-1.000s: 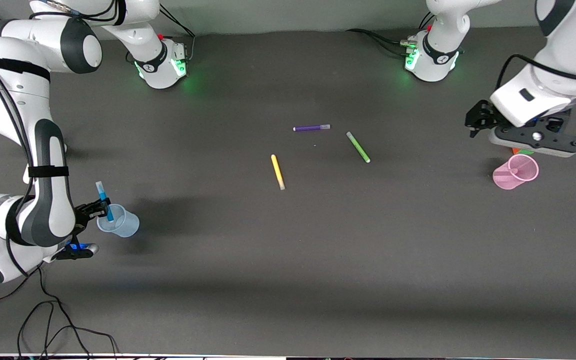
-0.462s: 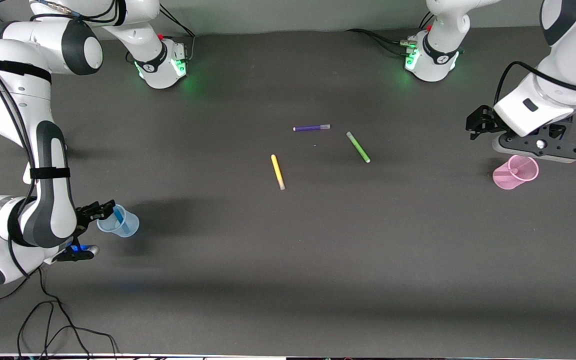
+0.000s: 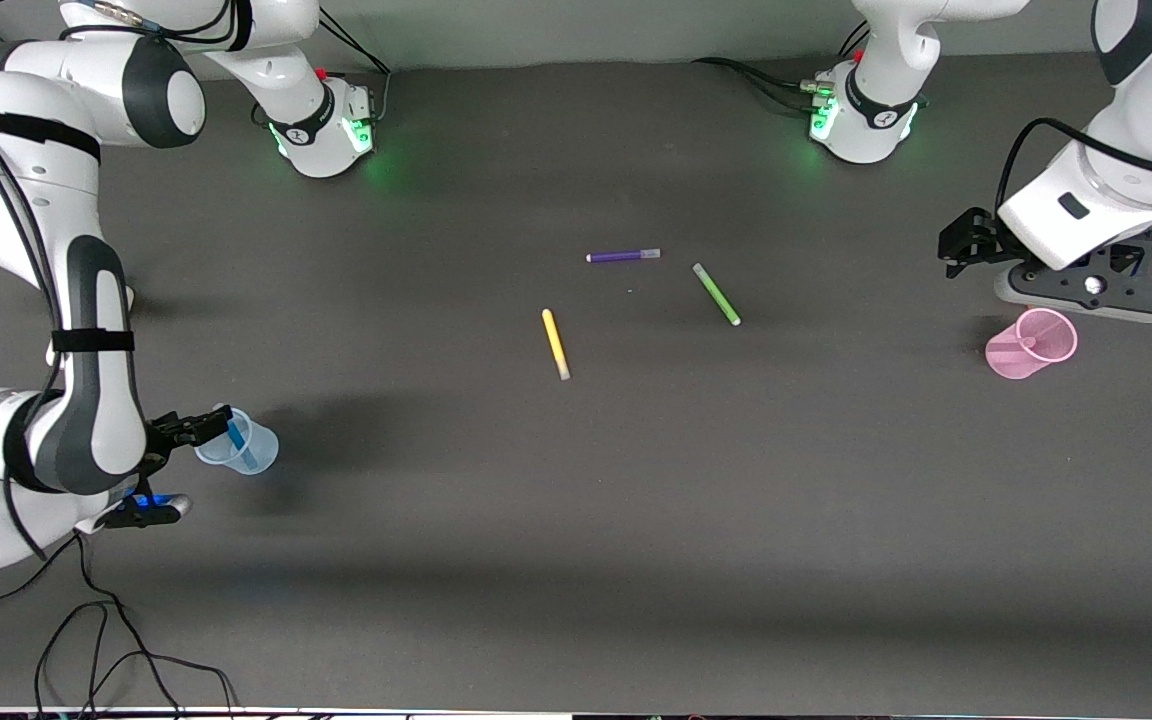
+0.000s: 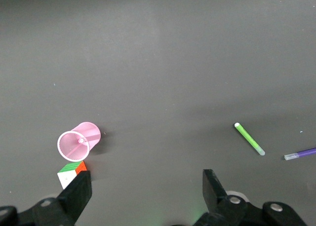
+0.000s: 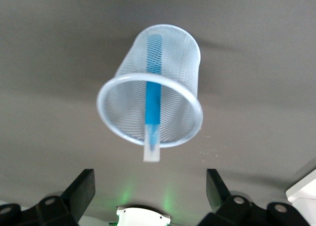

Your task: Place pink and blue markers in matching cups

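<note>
The pale blue cup (image 3: 261,455) stands near the right arm's end of the table, and the blue marker (image 3: 239,443) leans inside it. My right gripper (image 3: 198,427) is open and empty just beside the cup's rim. In the right wrist view the blue marker (image 5: 153,97) lies in the cup (image 5: 170,53) with its pale cap over the rim, ahead of the open gripper (image 5: 150,186). The pink cup (image 3: 1011,362) stands at the left arm's end with the pink marker (image 3: 1014,347) in it. My left gripper (image 3: 964,248) hangs open and empty above the table beside the pink cup (image 4: 91,132).
A yellow pen (image 3: 555,343), a green pen (image 3: 716,293) and a purple pen (image 3: 623,256) lie at mid-table. A small green, orange and white cube (image 4: 71,171) sits against the pink cup. Cables trail off the table's front edge by the right arm.
My right gripper let go of the blue marker, which dropped into the blue cup, and the gripper drew back a little. My left gripper drifted slightly toward the left arm's end.
</note>
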